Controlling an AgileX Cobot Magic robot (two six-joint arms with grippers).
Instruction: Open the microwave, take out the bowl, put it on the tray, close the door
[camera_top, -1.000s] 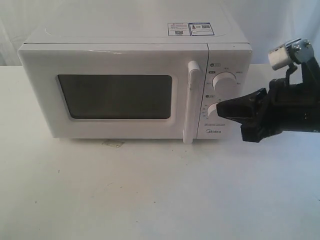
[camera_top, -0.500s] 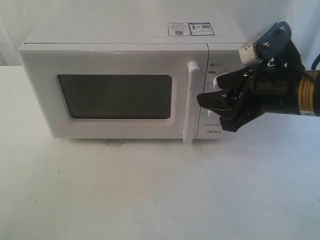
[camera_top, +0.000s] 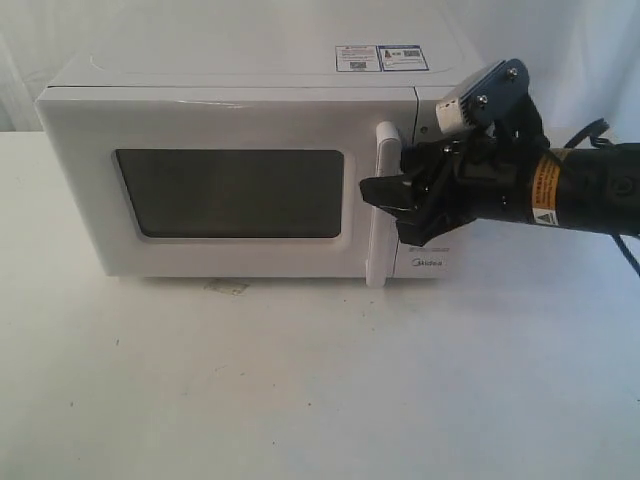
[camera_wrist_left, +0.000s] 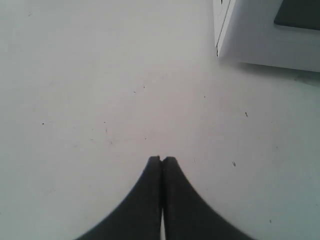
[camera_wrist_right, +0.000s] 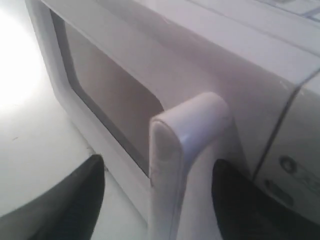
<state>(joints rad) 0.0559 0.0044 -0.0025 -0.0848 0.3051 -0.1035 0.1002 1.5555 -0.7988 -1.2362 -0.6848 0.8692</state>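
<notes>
Right gripper (camera_top: 383, 208): fingers (camera_wrist_right: 75, 200) spread, one on either side of the upper handle (camera_wrist_right: 175, 145); contact cannot be confirmed. The handle is a white bar with rounded ends, its long axis vertical, set along the door (camera_top: 230, 120) edge beside the control panel (camera_top: 430, 262). The door, white with a dark rectangular window (camera_top: 230, 195), is shut and faces the near edge of the tabletop (camera_top: 300, 380). The microwave (camera_top: 250, 80) stands toward the far edge. Left gripper (camera_wrist_left: 161, 162): fingers pressed together above the tabletop, well away from the microwave.
</notes>
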